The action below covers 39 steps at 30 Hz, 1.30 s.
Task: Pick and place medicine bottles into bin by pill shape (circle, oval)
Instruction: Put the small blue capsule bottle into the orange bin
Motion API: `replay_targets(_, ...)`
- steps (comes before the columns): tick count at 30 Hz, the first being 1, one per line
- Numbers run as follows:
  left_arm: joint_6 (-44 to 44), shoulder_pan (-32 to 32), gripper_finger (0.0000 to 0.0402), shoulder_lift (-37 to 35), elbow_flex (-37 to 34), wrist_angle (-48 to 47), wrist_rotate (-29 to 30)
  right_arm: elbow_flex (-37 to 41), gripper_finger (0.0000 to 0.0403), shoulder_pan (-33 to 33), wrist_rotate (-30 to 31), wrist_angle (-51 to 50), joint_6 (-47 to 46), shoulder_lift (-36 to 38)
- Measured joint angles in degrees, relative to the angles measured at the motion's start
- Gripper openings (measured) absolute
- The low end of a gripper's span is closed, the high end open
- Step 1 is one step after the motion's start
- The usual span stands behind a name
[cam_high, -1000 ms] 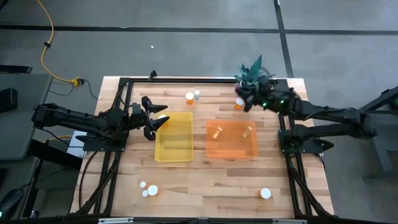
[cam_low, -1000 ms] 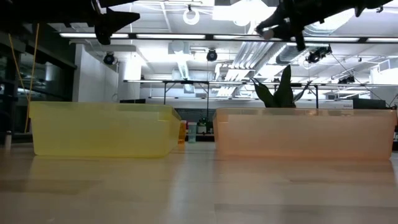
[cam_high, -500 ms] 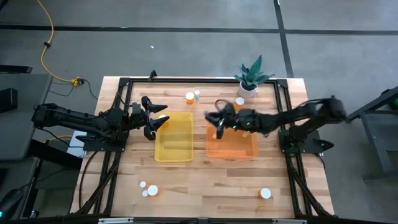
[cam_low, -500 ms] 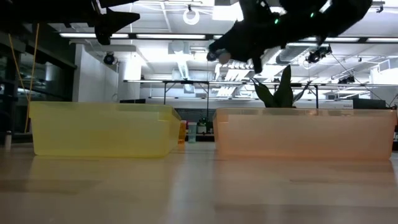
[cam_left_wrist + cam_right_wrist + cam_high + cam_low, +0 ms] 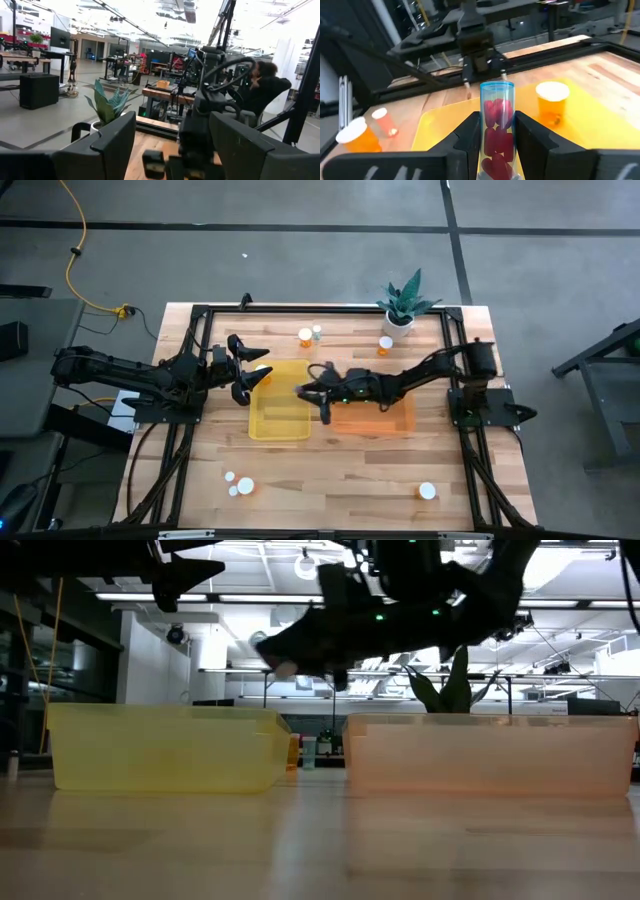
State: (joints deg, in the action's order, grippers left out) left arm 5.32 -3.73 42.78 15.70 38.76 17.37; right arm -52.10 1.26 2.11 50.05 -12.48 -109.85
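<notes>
Bright overhead ceiling lights, glare in low view; arms backlit, silhouetted.

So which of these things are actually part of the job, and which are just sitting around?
Part of the job:
- clear bottle of red pills, gripped in the right hand
- amber bottles
- yellow bin
- orange bin

Just sitting around:
- potted plant
- left hand, open, waiting beside the yellow bin

Your right arm stretches across the orange bin, blocking it; the yellow bin's left half stays reachable.
</notes>
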Motion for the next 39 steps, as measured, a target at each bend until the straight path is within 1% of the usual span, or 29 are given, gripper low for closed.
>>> replay_targets(6, 0.0, 0.0, 0.0241, 0.0, 0.0, -0.4, 0.0, -6.9, 0.0092, 0.2, -0.4, -7.4, 1.0, -4.9)
replay_targets(11, 0.0, 0.0, 0.0241, 0.0, 0.0, -1.8, 0.0, -12.8, 0.0092, 0.4, -3.3, -13.8, 1.1, -8.6)
replay_targets(15, 0.0, 0.0, 0.0241, 0.0, 0.0, -1.7, 0.0, -16.1, 0.0092, 0.5, -3.9, -17.4, 2.3, -10.8)
replay_targets(20, 0.0, 0.0, 0.0241, 0.0, 0.0, -1.7, 0.0, -16.8, 0.0092, 0.7, -4.0, -21.6, 4.0, -11.4)
replay_targets(29, 0.0, 0.0, 0.0241, 0.0, 0.0, -1.7, 0.0, -16.8, 0.0092, 0.8, -3.9, -22.0, 7.5, -11.4)
replay_targets(33, 0.0, 0.0, 0.0241, 0.0, 0.0, -1.7, 0.0, -16.7, 0.0114, 1.1, -3.2, -22.0, 8.0, -11.4)
replay_targets(37, -0.4, 0.0, 0.0241, 0.0, 0.0, -1.7, 0.0, -16.7, 0.0158, 2.0, 1.7, -22.0, 8.7, -11.4)
replay_targets(39, -0.9, 0.0, 0.0241, 0.0, 0.0, -1.7, 0.0, -16.7, 0.0183, 2.4, 3.1, -22.0, 9.8, -11.4)
